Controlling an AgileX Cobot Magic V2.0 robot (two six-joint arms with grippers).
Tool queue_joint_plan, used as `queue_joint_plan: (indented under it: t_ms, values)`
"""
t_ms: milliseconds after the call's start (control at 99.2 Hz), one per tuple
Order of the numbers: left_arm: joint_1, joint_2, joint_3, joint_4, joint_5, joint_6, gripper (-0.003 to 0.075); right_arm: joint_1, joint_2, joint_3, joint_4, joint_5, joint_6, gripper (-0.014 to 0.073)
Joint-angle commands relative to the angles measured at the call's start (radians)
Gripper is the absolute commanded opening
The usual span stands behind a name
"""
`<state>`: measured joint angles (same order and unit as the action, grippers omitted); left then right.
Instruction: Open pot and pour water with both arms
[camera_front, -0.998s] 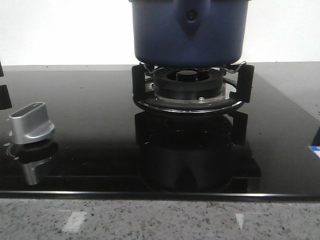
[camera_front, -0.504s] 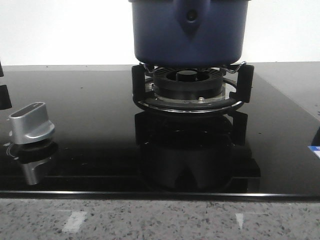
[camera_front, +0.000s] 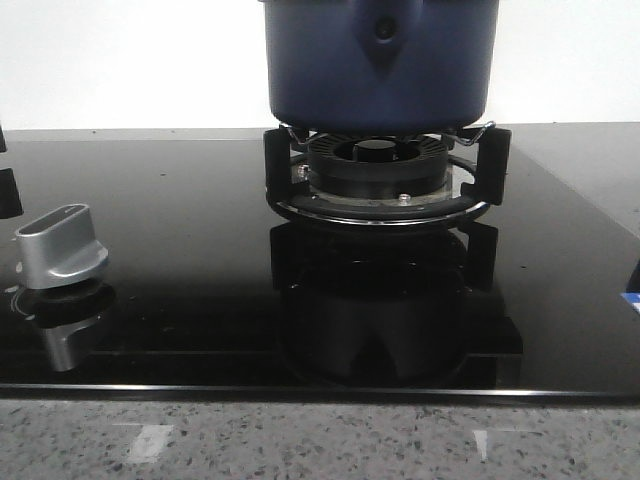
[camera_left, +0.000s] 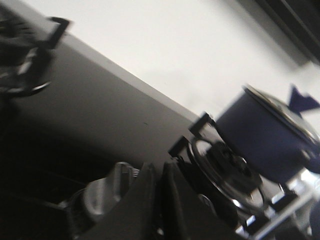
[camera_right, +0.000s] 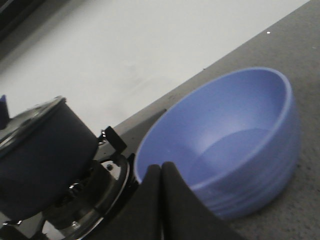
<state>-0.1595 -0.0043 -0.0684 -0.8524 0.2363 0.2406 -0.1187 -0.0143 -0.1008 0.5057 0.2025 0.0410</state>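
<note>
Both end effectors are clear of the work. My left end effector (camera_left: 159, 200) has its 2 fingers pressed together with nothing between them; my right end effector (camera_right: 161, 200) is likewise closed and empty.

Front view, near to far: speckled surface (camera_front: 320, 440) edge, then the black glass hob (camera_front: 180, 260). A silver knob (camera_front: 62, 246) stands at 9 o'clock of the burner ring (camera_front: 378, 180), well apart from it. The pot (camera_front: 378, 65) sits on the ring's black supports, handle bracket facing the camera. Its top is cut off in this view. The left wrist view, though blurred, shows a pale rim on the pot that I take for a lid, still on.

The blue bowl (camera_right: 235, 140) lies just beside the hob on the right, near my right end effector, and looks empty.

Judgement: the step in hand is the approach to the lid, barely begun. To do it well:
1. Open the fingers before descending.
2. Come down vertically on the lid's centre.
3. Lift straight up so the pot does not shift on the supports.

Lid knob visible; confirm its position first.
</note>
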Motion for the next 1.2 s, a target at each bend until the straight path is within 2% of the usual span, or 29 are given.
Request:
queue_joint_plan:
  t_ms: [0,141,151,161,242,343,393,484,615,675,746,826,927,1078,1189]
  values:
    - [0.001,0.003,-0.103,0.021,0.038,0.104,-0.002,0.003,0.015,-0.118,0.004,0.006,-0.082,-0.0068]
    - [0.001,0.099,-0.239,0.021,0.097,0.274,-0.0019,0.003,0.104,-0.266,0.004,0.163,-0.263,-0.0068]
    - [0.001,0.195,-0.328,0.019,0.134,0.412,0.0017,0.003,0.172,-0.356,0.004,0.288,-0.355,-0.0068]
    - [0.001,0.231,-0.351,0.019,0.143,0.45,0.0038,0.003,0.182,-0.367,0.004,0.303,-0.368,-0.0068]
    - [0.001,0.295,-0.398,0.011,0.167,0.53,0.0127,0.003,0.188,-0.383,0.004,0.305,-0.37,-0.0068]
    - [0.001,0.388,-0.457,-0.068,0.162,0.616,0.0301,0.003,0.188,-0.398,0.004,0.307,-0.37,-0.0062]
    - [-0.004,0.428,-0.48,-0.118,0.14,0.639,0.0345,0.003,0.188,-0.402,0.004,0.307,-0.37,-0.0048]
    - [-0.035,0.494,-0.515,-0.185,0.119,0.753,0.0358,0.003,0.188,-0.406,0.004,0.307,-0.37,0.0024]
    - [-0.12,0.583,-0.564,-0.266,0.134,0.984,0.0358,0.003,0.188,-0.406,0.004,0.307,-0.37,0.0216]
    - [-0.158,0.622,-0.584,-0.321,0.122,1.043,0.0364,0.003,0.188,-0.406,0.004,0.307,-0.37,0.0294]
    - [-0.209,0.674,-0.613,-0.369,0.097,1.102,0.0401,0.003,0.188,-0.406,0.004,0.307,-0.37,0.0344]
    - [-0.263,0.744,-0.655,-0.408,0.074,1.158,0.0469,0.003,0.188,-0.406,0.004,0.307,-0.37,0.0351]
    - [-0.293,0.835,-0.712,-0.438,0.061,1.162,0.0542,0.003,0.188,-0.406,0.004,0.307,-0.37,0.0351]
    - [-0.302,0.977,-0.809,-0.54,0.086,1.174,0.0547,0.003,0.188,-0.406,0.004,0.307,-0.37,0.0351]
    - [-0.302,1.076,-0.89,-0.635,0.192,1.293,0.0547,0.003,0.188,-0.406,0.004,0.307,-0.37,0.0351]
